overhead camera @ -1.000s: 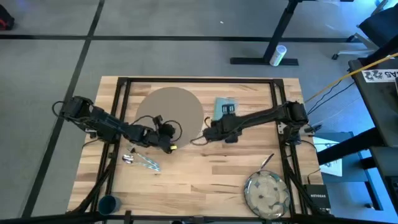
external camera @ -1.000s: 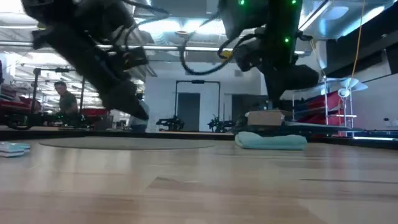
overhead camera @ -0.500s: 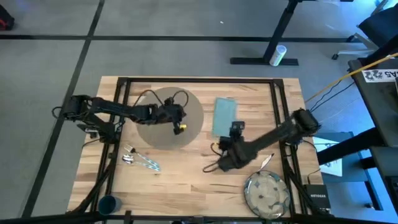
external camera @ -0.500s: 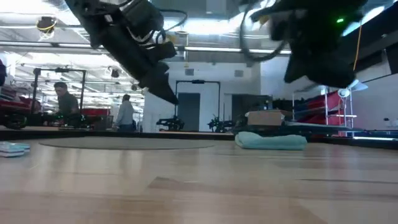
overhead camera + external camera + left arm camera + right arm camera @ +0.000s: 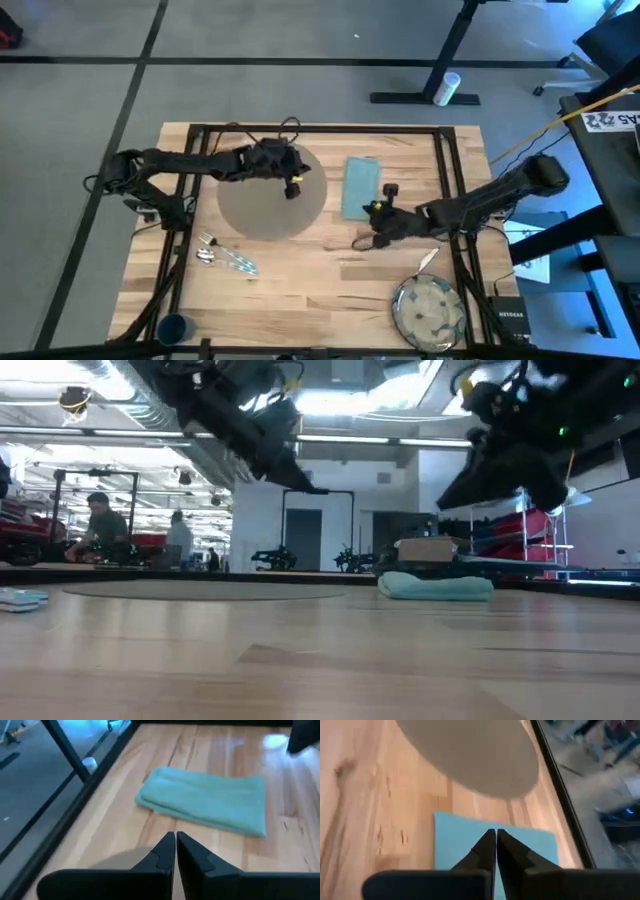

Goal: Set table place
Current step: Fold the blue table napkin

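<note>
The round grey-brown placemat (image 5: 262,200) lies flat at the far middle of the table (image 5: 320,290), with the teal napkin (image 5: 361,187) flat on the wood to its right. My left gripper (image 5: 293,186) hovers shut over the placemat's right part, pointing at the napkin (image 5: 205,802). To the near right of the napkin, my right gripper (image 5: 372,218) hangs shut above the table; its wrist view shows the napkin (image 5: 470,837) below it and the placemat (image 5: 470,755) beyond. Both hold nothing. In the low view both arms are well above the tabletop.
The speckled plate (image 5: 428,312) sits at the near right corner with a silver utensil (image 5: 430,259) beside it. More cutlery (image 5: 228,259) lies near the left, and the dark-blue cup (image 5: 175,327) stands at the near left corner. Bare wood stretches across the near middle.
My left gripper has risen and gone from the placemat's near edge toward the far edge, over the mat. My right arm, which lay across the napkin, has swung off it toward the near edge, then back toward the right. Napkin and placemat have stayed put.
</note>
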Tool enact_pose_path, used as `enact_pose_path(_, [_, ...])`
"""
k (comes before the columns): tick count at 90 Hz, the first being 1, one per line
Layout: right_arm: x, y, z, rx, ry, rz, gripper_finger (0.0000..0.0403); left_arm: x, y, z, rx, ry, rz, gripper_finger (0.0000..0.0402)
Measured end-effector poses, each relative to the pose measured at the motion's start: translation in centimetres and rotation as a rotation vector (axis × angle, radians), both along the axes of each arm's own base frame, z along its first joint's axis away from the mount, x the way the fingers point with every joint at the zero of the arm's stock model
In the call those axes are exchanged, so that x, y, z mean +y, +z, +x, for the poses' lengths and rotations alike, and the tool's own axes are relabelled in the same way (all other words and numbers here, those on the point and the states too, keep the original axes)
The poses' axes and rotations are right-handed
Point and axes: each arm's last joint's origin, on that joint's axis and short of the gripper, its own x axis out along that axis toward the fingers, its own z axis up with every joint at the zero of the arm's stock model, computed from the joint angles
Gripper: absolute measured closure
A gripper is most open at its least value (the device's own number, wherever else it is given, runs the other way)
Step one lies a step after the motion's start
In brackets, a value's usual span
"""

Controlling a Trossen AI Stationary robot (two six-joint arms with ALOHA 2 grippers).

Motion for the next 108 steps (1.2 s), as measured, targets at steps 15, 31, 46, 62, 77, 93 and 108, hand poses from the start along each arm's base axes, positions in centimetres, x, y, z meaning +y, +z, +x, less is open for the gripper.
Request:
enact_pose_path(15, [-2.5,-1.4,-0.4,0.053,0.048,0.061,0.0403,0.9,1.0,1.3,0.066,-0.021,0.028,0.0402])
enact_pose_path(31, [-3.1,-1.6,0.0,0.060,0.124,0.140,0.0403,2.2,-0.1,4.0,0.138,-0.082,0.000,0.0402])
enact_pose_path(46, [-2.9,-1.9,0.4,0.049,0.144,0.158,0.0403,3.6,-1.7,7.4,0.159,-0.120,-0.026,0.0402])
enact_pose_path(62, [-2.8,-3.3,1.0,0.092,0.155,0.186,0.0403,4.7,-2.6,10.6,0.145,-0.141,-0.055,0.0402])
enact_pose_path(77, [-2.7,-4.9,1.7,0.129,0.172,0.200,0.0403,6.1,-3.4,12.6,0.121,-0.161,-0.092,0.0402])
enact_pose_path(93, [-2.6,-6.3,2.3,0.141,0.187,0.213,0.0403,6.6,-5.3,14.2,0.125,-0.213,-0.132,0.0402])
enact_pose_path(108, [-2.6,-6.9,2.6,0.138,0.167,0.218,0.0403,6.9,-7.0,15.5,0.112,-0.271,-0.177,0.0402])
